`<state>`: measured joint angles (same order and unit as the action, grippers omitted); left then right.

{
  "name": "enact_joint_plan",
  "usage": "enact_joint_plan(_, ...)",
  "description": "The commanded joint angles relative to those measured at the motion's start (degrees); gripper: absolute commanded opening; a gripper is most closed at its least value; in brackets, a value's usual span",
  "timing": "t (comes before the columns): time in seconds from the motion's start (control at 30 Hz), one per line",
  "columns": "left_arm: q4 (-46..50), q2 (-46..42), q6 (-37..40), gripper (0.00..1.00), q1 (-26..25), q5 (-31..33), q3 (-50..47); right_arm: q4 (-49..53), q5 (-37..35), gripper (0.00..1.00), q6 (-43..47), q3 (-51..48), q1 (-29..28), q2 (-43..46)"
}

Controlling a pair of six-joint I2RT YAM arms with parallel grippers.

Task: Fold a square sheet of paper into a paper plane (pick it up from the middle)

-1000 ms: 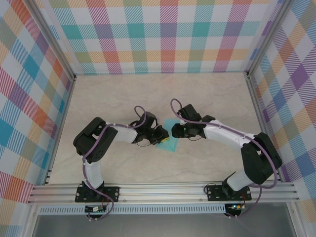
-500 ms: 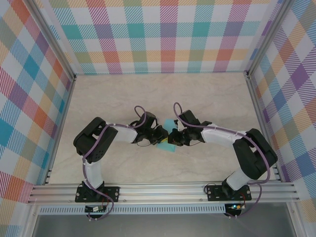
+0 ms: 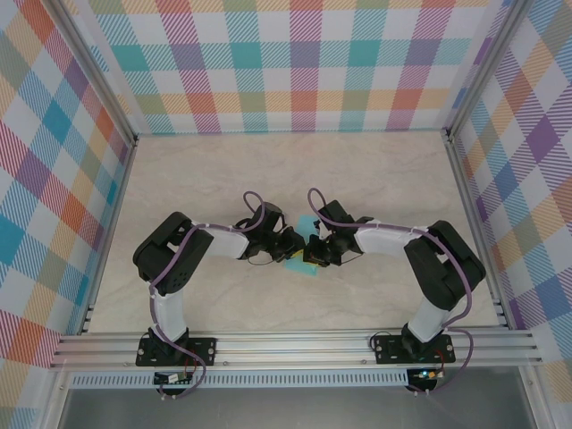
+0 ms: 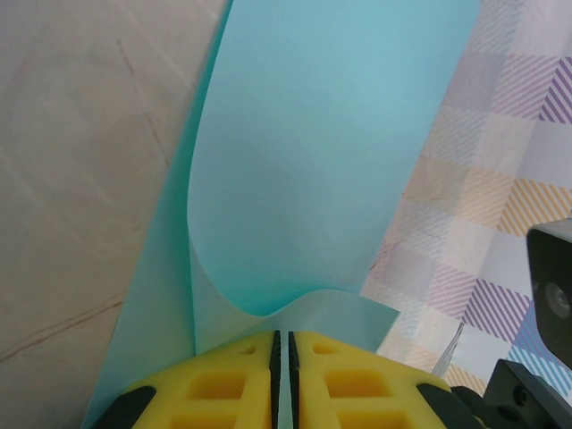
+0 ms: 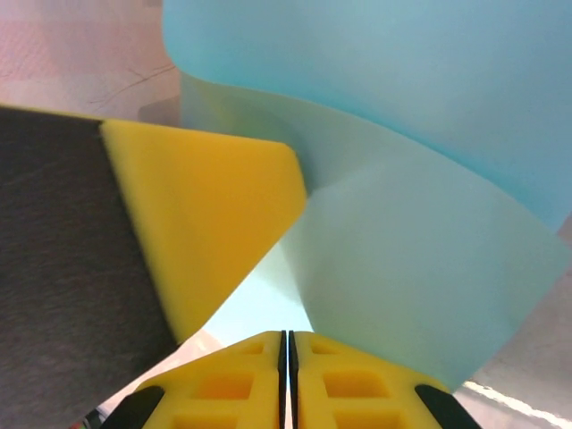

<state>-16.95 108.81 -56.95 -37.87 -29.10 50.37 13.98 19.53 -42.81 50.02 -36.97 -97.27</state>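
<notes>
The square sheet of paper (image 3: 307,267) is turquoise and sits between the two wrists at the table's middle, lifted and curled. My left gripper (image 3: 296,249) reaches in from the left. In the left wrist view its yellow fingers (image 4: 223,384) are shut on the sheet's (image 4: 313,152) lower edge, and the paper bows upward in front of them. My right gripper (image 3: 311,251) meets it from the right. In the right wrist view the right gripper (image 5: 286,335) is shut, with the pale sheet (image 5: 402,268) running down into its pads. The left gripper's yellow finger (image 5: 206,214) is close at the left.
The beige table (image 3: 223,179) is ringed by checked walls (image 3: 304,63) at the back and both sides. An aluminium rail (image 3: 295,349) with both arm bases runs along the near edge. Purple cables loop above each wrist.
My right gripper has slid left up to the left gripper and closed on the sheet. The left arm has stayed put, and less of the paper shows from above.
</notes>
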Motion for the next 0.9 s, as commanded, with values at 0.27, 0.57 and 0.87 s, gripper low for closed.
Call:
enact_joint_plan(0.27, 1.75, 2.27, 1.24, 0.14, -0.80, 0.88, -1.42, 4.86, -3.56, 0.12, 1.90, 0.78, -0.22, -0.94)
enact_joint_plan(0.57, 1.57, 2.62, 1.23, 0.13, -0.80, 0.98, -1.79, 5.93, -2.74, 0.12, 1.61, 1.04, -0.07, -0.21)
enact_joint_plan(0.87, 1.40, 2.52, 1.27, 0.13, -0.78, 0.86, -1.87, 2.23, 4.04, 0.13, -0.72, 1.09, -0.16, 3.62)
